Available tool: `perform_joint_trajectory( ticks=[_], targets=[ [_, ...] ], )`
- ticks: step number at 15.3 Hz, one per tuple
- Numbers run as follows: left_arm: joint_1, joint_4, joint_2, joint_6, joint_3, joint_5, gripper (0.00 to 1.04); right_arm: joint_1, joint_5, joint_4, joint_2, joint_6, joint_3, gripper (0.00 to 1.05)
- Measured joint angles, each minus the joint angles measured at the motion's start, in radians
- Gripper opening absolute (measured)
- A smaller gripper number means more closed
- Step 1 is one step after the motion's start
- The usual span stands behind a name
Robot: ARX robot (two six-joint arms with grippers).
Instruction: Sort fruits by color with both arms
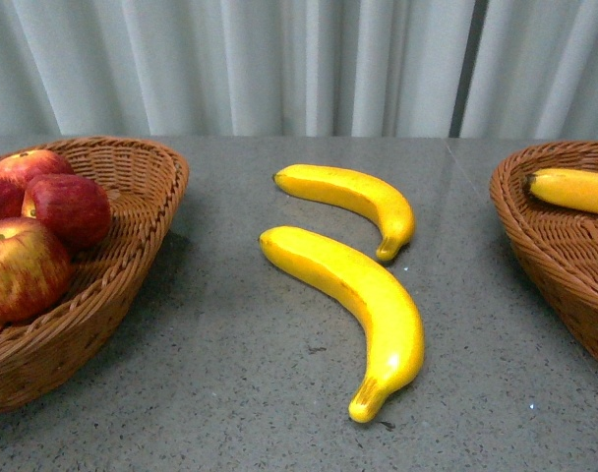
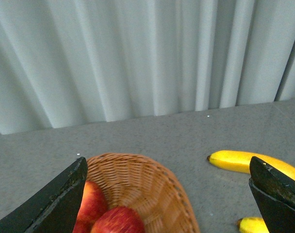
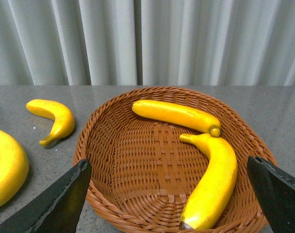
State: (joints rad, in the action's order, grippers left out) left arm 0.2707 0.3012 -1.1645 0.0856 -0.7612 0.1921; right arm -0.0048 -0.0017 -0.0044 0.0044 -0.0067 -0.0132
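Curtain: a pale pleated curtain is hanging across the whole back of the scene.
Table: a grey speckled table is carrying everything.
Left basket: a brown wicker left basket is sitting at the table's left side, holding the apples.
Right basket: a matching right basket is sitting at the right side. In the right wrist view, two basket bananas are lying inside it, tips almost meeting.
Left gripper: the left gripper is hovering above the left basket's edge, jaws spread wide and gripping nothing.
Right gripper: the right gripper is hanging over the right basket, jaws likewise spread wide and empty.
Long banana: the long banana is lying on the bare table between the baskets, nearest to me.
Short banana: the short banana is lying just behind it, curving the same way, the two apart.
Apples: four red apples are crowding together in the left basket. The front one is showing more yellow streaks.
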Motion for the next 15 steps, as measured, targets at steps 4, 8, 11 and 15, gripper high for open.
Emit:
perform_joint_trajectory(
  ticks=[4, 8, 11, 15],
  targets=[
    [0.083, -0.119, 0.470, 0.089, 0.238, 0.136, 0.98, 0.000, 0.000, 0.000, 0.000, 0.000, 0.000, 0.98],
    [-0.048, -0.091, 0.600, -0.061, 0.432, 0.034, 0.50, 0.000, 0.000, 0.000, 0.000, 0.000, 0.000, 0.98],
    [-0.120, -0.060, 0.698, -0.079, 0.529, -0.036, 0.14, 0.000, 0.000, 0.000, 0.000, 0.000, 0.000, 0.98],
    [-0.272, -0.070, 0.797, -0.082, 0.631, -0.181, 0.02, 0.000, 0.000, 0.000, 0.000, 0.000, 0.000, 0.98]
  ],
)
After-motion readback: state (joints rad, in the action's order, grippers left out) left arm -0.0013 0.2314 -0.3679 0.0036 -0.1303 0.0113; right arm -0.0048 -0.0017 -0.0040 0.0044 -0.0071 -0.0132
